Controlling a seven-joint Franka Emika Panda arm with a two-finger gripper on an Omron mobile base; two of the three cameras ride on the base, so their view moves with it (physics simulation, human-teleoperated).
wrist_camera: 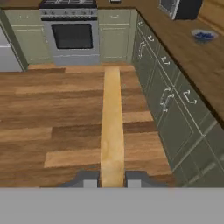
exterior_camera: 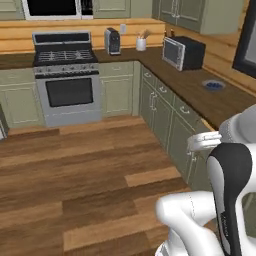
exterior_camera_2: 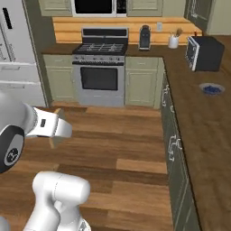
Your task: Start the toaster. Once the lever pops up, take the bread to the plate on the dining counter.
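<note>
The gripper (wrist_camera: 112, 177) is pinching the bread (wrist_camera: 112, 127) edge-on between its two fingers, carrying it above the wooden floor (wrist_camera: 57, 122) beside the cabinets (wrist_camera: 170, 109). The slice is probably light, stiff and crumbly, so a gentle squeeze across its flat faces near the crust suits it.

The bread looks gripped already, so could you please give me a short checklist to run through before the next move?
1. Gripper shut on the bread: ok.
2. Bread sits straight between the fingers, edge-on in the hand view: ok.
3. Wooden floor ahead free of obstacles: ok.
4. Arm stands apart from the olive drawers: ok.
5. Plate and dining counter located: cannot tell.
</note>
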